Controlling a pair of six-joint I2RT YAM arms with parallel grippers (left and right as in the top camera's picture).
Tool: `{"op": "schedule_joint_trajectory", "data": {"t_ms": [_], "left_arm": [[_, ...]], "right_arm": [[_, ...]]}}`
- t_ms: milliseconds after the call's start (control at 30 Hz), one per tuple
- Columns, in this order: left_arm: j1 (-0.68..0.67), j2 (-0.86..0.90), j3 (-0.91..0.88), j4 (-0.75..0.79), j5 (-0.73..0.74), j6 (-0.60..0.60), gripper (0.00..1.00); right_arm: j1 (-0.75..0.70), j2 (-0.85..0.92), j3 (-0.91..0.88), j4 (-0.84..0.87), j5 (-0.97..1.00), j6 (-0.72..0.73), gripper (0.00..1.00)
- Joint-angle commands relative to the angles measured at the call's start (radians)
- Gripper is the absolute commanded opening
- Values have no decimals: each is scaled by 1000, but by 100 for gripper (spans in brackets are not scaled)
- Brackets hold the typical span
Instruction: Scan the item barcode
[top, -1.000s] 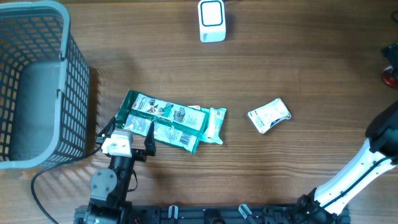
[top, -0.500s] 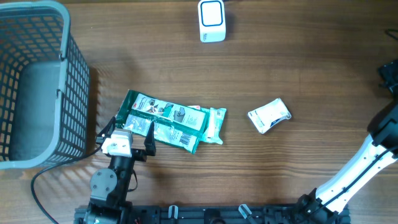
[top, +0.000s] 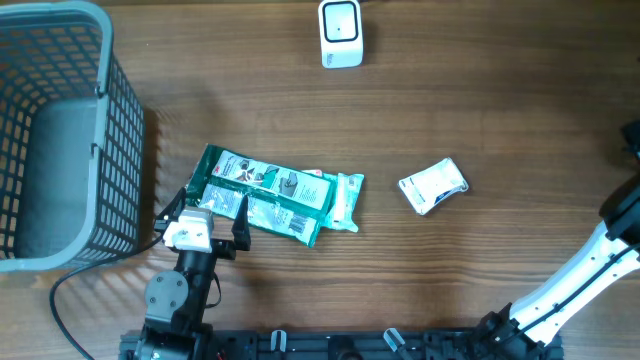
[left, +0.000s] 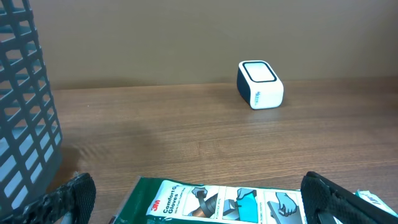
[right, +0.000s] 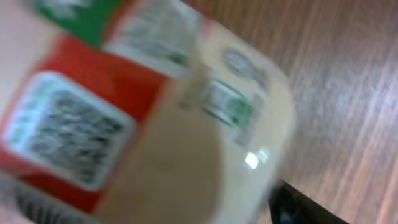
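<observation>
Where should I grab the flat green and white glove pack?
Take the glove pack across its narrow width near its left end, from above: it lies flat on the wooden table, probably too long for the jaws lengthwise, and the open left gripper is there.

surface: brown wood-grain table | wall: plain beige

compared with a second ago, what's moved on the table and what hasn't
The right arm swung further right, and the red item seen beside it at the overhead edge is out of that frame. A blurred red-and-cream package fills the right wrist view; whether it is gripped is unclear. Unchanged: left gripper open at the green glove pack, white packet, scanner, basket.
</observation>
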Motion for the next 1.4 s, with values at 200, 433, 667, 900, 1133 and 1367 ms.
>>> {"op": "schedule_joint_trajectory", "data": {"t_ms": [200, 433, 667, 900, 1133, 1367], "left_arm": [[-6, -4, -5, 3, -10, -13, 100], [-6, -2, -5, 3, -10, -13, 100], [-6, -2, -5, 3, -10, -13, 100], [-6, -2, -5, 3, -10, -13, 100], [-6, -2, -5, 3, -10, -13, 100], [-6, -2, -5, 3, -10, -13, 100]], "right_arm": [[-61, -60, 5, -72, -101, 5, 99], [0, -224, 6, -140, -397, 29, 100], [177, -341, 6, -485, -659, 87, 100], [581, -339, -19, -689, -560, 118, 100], [844, -350, -80, -738, -390, 283, 100], [956, -687, -132, -752, -333, 215, 100]]}}
